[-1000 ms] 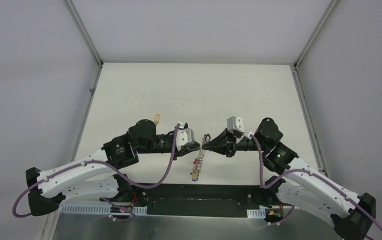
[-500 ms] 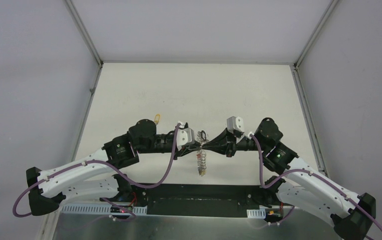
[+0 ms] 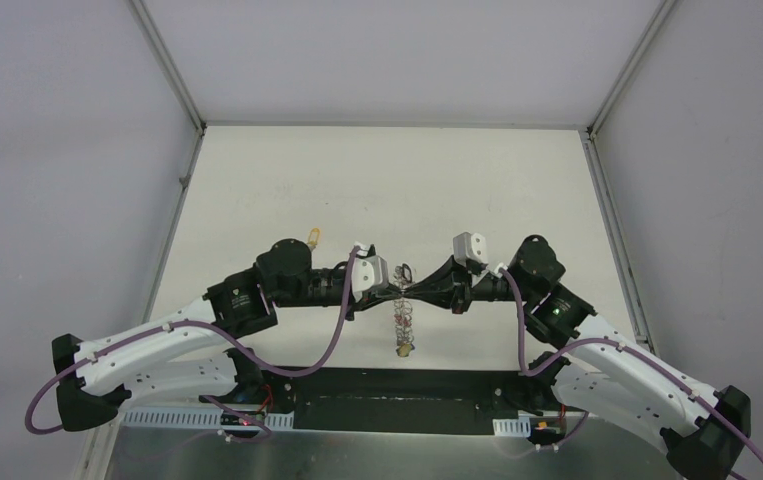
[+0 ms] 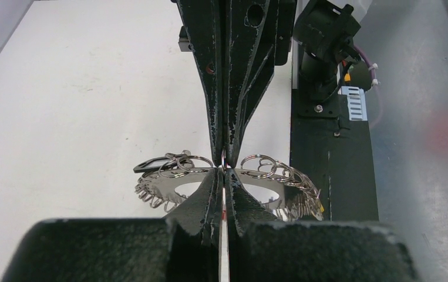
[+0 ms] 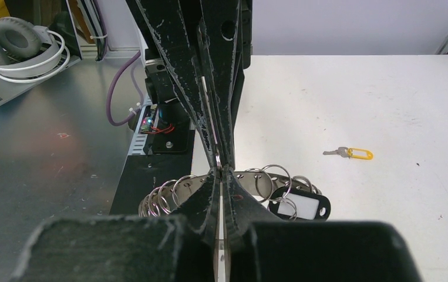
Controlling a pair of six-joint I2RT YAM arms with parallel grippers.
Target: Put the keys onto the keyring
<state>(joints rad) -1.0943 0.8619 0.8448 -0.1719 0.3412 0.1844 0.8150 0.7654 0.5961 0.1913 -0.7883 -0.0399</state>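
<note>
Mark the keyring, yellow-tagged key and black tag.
keyring [image 4: 268, 182], left wrist view, on its flat band
yellow-tagged key [image 5: 359, 154], right wrist view, on the yellow tag
black tag [image 5: 305, 207], right wrist view, on its white label

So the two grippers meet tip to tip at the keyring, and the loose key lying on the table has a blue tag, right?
Not blue: the loose key on the table has a yellow tag, seen in the right wrist view. The rest holds.

No writing can be read. The stickers on the arm motors [image 3: 240, 297] are too small to make out.
</note>
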